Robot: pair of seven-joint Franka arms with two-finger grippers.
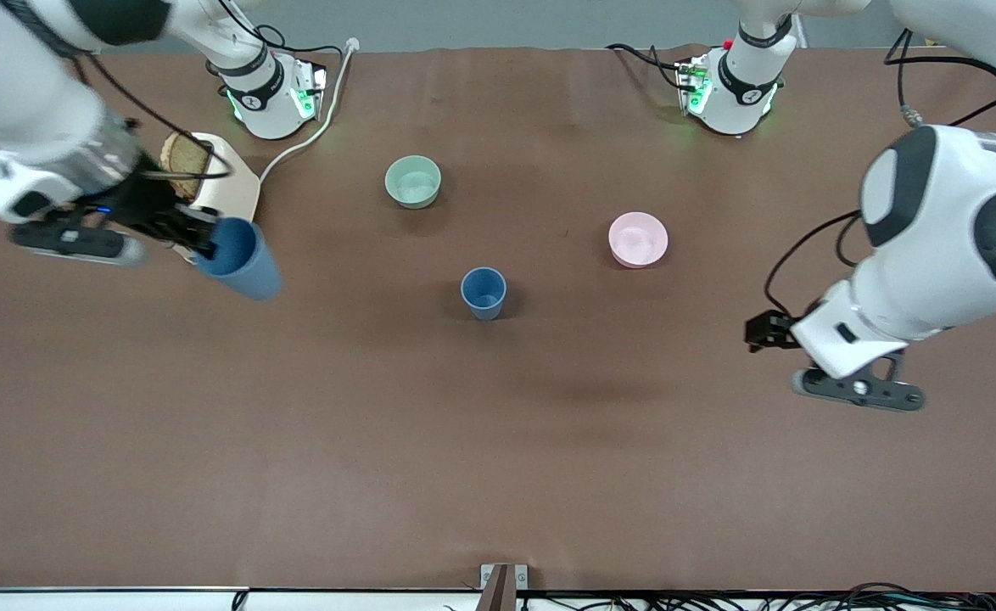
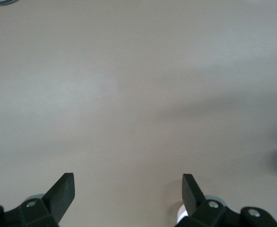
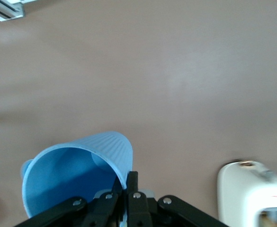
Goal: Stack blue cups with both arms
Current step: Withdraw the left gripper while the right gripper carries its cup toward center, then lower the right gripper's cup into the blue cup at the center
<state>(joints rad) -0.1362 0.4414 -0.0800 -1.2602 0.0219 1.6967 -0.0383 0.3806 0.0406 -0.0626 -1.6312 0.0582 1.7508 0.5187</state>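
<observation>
Left gripper (image 1: 761,331) hangs over bare table (image 1: 498,475) at the left arm's end, fingers (image 2: 62,191) spread wide – nothing in them. One blue cup (image 1: 484,293) stands upright mid-table, between and nearer than the pink bowl (image 1: 638,239) and green bowl (image 1: 413,182). Right gripper (image 1: 201,238) – clamped on the other cup's (image 1: 239,257) rim, cup tilted, aloft over the right arm's end by a white toaster (image 1: 226,182).

The left gripper (image 1: 761,333) hangs with fingers spread over bare table (image 1: 498,458), nothing beneath or between them. From it toward the right arm's end, only the standing blue cup (image 1: 484,293), pink bowl (image 1: 638,239) and green bowl interrupt. The right gripper (image 1: 201,238), clamped on the lifted blue cup (image 1: 242,257), is high above the table, clear of the white toaster (image 1: 225,182).
</observation>
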